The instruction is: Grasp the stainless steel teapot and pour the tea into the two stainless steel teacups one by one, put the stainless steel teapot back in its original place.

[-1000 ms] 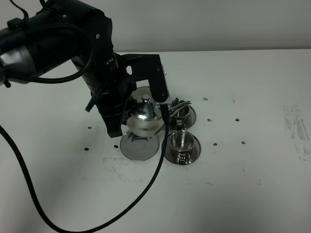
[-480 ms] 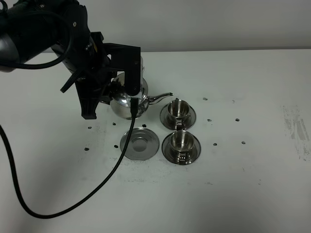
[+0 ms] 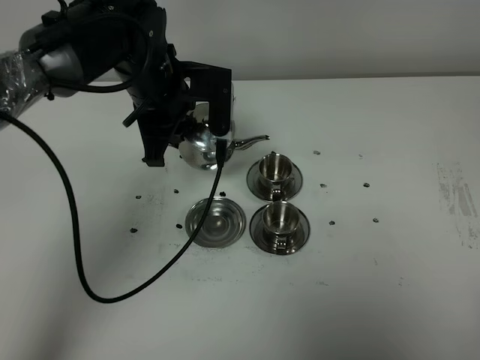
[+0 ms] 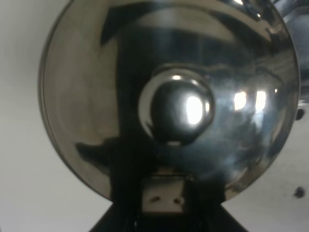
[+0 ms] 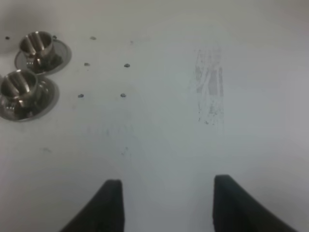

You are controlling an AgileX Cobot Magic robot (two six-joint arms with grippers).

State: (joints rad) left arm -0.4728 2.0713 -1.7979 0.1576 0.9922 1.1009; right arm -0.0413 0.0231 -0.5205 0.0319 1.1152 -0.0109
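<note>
My left gripper (image 3: pixel 193 124) is shut on the stainless steel teapot (image 3: pixel 201 150) and holds it off the table, behind the saucers. The thin spout (image 3: pixel 251 140) points right, stopping short of the far teacup (image 3: pixel 275 169). In the left wrist view the domed lid (image 4: pixel 96 96) with its knob (image 4: pixel 181 111) fills the picture. The near teacup (image 3: pixel 279 219) stands on its saucer in front of the far one. The original place (image 3: pixel 215 221), a bare steel saucer, lies left of the near cup. My right gripper (image 5: pixel 166 208) is open above bare table, right of both teacups (image 5: pixel 36 46).
A black cable (image 3: pixel 90 270) loops from the left arm across the table's front left. Small dark holes (image 3: pixel 366 184) dot the white tabletop right of the cups. A scuffed patch (image 3: pixel 457 199) marks the far right.
The left arm has carried the teapot back and to the left, off the empty saucer and away from the far cup. The bare saucer now shows fully.
</note>
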